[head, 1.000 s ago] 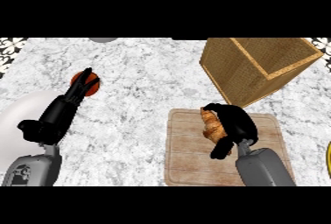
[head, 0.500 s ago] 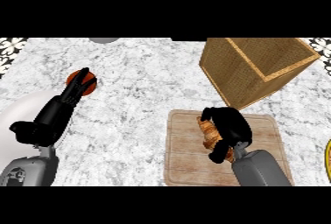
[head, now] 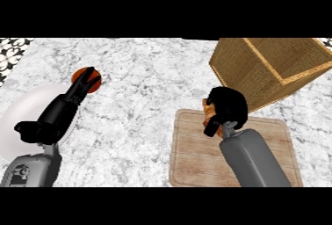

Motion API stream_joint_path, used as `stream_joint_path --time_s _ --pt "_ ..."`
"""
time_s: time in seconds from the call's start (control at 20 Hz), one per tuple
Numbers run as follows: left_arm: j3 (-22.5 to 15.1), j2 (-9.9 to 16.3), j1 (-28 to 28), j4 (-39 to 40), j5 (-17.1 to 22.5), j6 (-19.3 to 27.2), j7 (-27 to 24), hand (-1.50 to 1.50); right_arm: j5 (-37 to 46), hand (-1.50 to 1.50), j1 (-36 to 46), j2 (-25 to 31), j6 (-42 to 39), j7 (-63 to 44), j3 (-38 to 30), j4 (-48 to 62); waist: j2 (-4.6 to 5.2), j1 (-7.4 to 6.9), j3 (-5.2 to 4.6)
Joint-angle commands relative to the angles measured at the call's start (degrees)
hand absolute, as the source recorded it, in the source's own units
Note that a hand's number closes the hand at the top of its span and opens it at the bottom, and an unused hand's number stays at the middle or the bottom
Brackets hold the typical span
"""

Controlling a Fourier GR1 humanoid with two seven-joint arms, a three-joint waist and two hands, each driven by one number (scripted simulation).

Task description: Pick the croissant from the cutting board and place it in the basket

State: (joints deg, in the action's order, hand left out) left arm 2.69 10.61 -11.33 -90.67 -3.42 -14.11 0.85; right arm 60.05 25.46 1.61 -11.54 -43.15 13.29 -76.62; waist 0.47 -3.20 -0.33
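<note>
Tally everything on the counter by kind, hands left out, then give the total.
Croissant: 1, in the right hand
Cutting board: 1
Basket: 1
White plate: 1
Small orange-red round thing, behind the left hand: 1
Total: 5

Setting was kitchen. Evidence: grey-white marble counter [head: 149, 83] filled view. Wooden cutting board [head: 194, 154] lay on it beneath right hand's fingers [head: 227, 105]. Woven basket [head: 250, 66] stood tilted just beyond those fingers. White plate [head: 26, 110] sat at left edge, under left forearm. Patterned black-and-white tile [head: 13, 46] showed at far left corner, beyond left fingers [head: 83, 81].
</note>
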Motion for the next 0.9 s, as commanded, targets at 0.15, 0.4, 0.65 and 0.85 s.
stream_joint_path --time_s 0.15,0.4,0.65,0.85 --pt "-2.5 -1.2 -2.0 0.6 -0.3 -1.2 -0.7 0.00 -1.9 1.50 15.8 -1.6 11.8 -25.2 -3.9 6.8 1.17 -5.06 0.27" --pt "-3.8 -1.8 -2.5 1.3 -0.7 -1.6 -0.5 0.00 -0.9 1.50 25.3 -1.6 25.1 -29.8 -4.8 8.6 0.97 -6.17 0.25" --pt "-4.5 -2.6 -3.6 1.6 -1.5 -0.8 0.7 0.00 7.4 1.50 35.6 -1.6 33.2 -31.6 -5.4 9.8 0.52 -5.33 0.09" --pt "-3.5 -2.3 -4.7 2.6 -1.1 -0.6 0.9 0.00 10.8 1.50 42.8 -1.6 34.2 -36.0 -5.9 14.4 0.59 -5.32 0.00"
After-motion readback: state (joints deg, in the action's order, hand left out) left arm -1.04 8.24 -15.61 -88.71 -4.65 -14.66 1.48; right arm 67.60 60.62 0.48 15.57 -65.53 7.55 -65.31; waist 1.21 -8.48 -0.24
